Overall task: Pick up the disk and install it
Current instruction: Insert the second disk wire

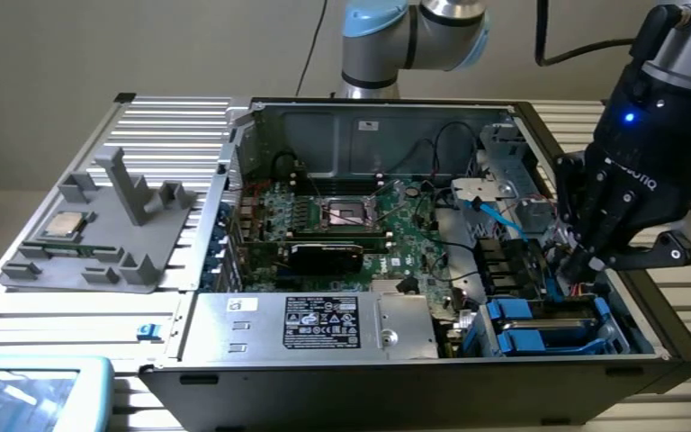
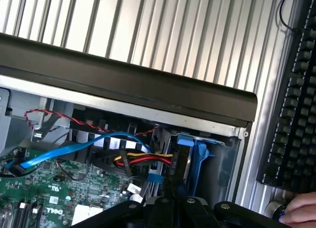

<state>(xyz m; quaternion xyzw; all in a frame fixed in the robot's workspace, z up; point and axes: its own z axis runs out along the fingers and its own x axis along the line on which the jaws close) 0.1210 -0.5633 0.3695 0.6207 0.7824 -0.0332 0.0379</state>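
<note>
- Inside the open black desktop computer case (image 1: 669, 355), at its end on the exterior view's right, the black robot gripper (image 1: 576, 267) reaches down over the drive bays, its fingers drawn fully together.
- Nothing can be seen clamped between those fingers; the tips sit just above the bay area, close to the case wall.
- The disk, a flat drive clipped in a bright blue plastic carrier frame (image 1: 546, 325), lies in the bay at the near corner of the case, just below the gripper; in the wrist view the blue carrier (image 2: 198, 154) stands beside a bundle of yellow, red and black wires.
- The green motherboard (image 1: 358, 225) fills the middle of the case, with a thin blue data cable (image 2: 74, 148) crossing it.
- The grey labelled power-supply box (image 1: 303, 322) sits along the case's near edge.
- Outside the case, on the exterior view's left, a grey plastic fixture tray (image 1: 105, 238) holds a small square silver processor chip (image 1: 65, 225).
- Beyond the case wall lie a black keyboard (image 2: 291, 104) and a person's hand (image 2: 302, 208).
</note>
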